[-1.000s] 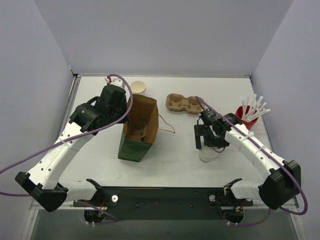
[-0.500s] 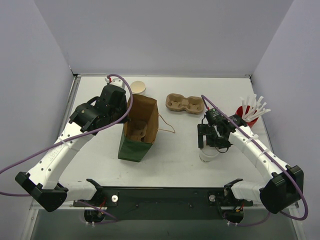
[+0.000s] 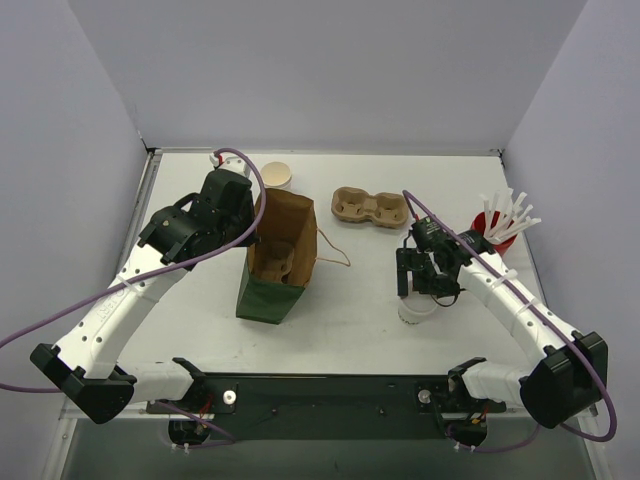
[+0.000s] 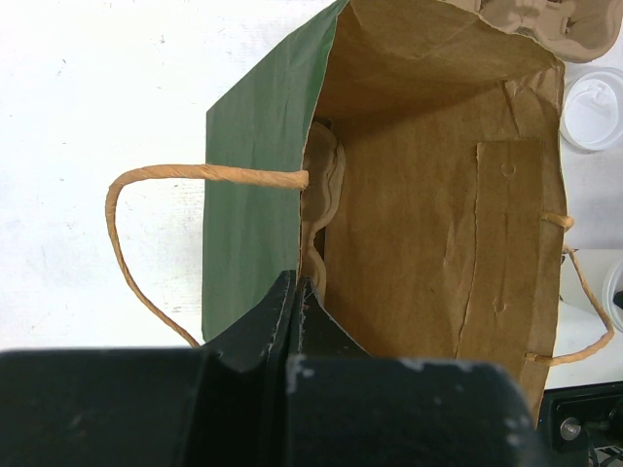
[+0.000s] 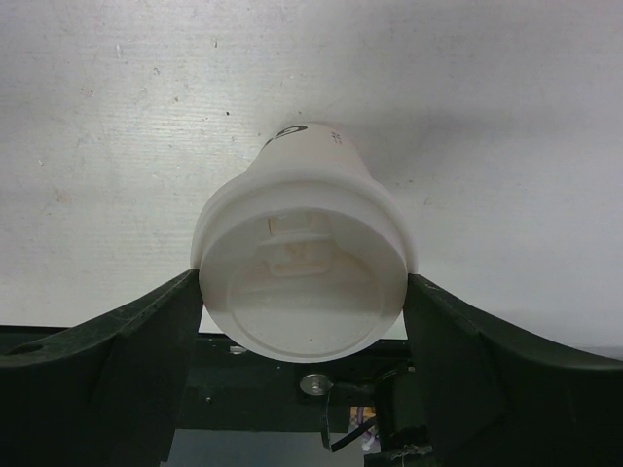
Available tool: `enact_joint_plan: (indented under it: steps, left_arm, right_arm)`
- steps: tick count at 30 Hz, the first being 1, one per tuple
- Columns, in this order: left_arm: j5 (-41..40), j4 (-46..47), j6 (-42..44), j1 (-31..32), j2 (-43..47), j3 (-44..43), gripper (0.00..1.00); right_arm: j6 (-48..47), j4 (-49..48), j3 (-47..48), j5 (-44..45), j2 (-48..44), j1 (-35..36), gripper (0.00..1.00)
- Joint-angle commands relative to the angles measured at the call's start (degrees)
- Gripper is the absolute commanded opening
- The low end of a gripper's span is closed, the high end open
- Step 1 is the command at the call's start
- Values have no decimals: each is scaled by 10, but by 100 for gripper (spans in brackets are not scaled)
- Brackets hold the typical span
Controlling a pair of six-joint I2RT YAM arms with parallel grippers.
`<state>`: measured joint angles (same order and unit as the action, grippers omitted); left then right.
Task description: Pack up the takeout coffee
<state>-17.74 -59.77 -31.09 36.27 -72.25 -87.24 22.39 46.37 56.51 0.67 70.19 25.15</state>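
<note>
The takeout coffee point(image 5: 302, 282), a small white paper cup with a round white lid, stands on the table at the near right point(image 3: 417, 311). My right gripper point(image 5: 302, 292) straddles it from above, both fingers pressed against the sides of the lid; it also shows in the top view point(image 3: 421, 285). The brown and green paper bag point(image 3: 280, 262) stands open left of centre. My left gripper point(image 4: 297, 284) is shut on the bag's rim by its handle, holding the mouth open; it also shows in the top view point(image 3: 253, 222). A brown cardboard piece point(image 4: 324, 185) sits inside the bag.
A brown two-hole cup carrier point(image 3: 370, 208) lies behind the middle. A red cup of white straws point(image 3: 497, 232) stands at the right. A lidded paper tub point(image 3: 277, 175) stands behind the bag. The bag's string handle point(image 3: 335, 258) trails towards the right.
My right gripper has shifted slightly to the right and nearer over the cup in the first half second, then stayed still. The left arm and bag have not moved.
</note>
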Motion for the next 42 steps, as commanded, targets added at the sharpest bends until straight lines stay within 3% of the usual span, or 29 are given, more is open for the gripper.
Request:
enact_joint_plan:
  steps: [1, 7, 12, 28, 33, 42]
  left_arm:
    - [-2, 14, -8, -3, -3, -21, 0]
    - [-1, 14, -9, -2, -4, -23, 0]
    - [7, 15, -13, -2, -6, -26, 0]
    - [34, 21, -38, 9, -20, -46, 0]
    - [5, 5, -35, 40, -41, -73, 0]
    - [-45, -29, -38, 93, -93, -130, 0]
  right_arm:
    - [1, 19, -19, -2, -8, -2, 73]
    - [5, 22, -25, 3, -8, 0, 72]
    - [20, 45, -4, 7, -14, -1, 63]
    - [65, 164, 207, -22, -42, 0, 57]
    - [90, 190, 322, -52, -31, 0, 57]
    - [129, 191, 433, -109, -3, 8, 56]
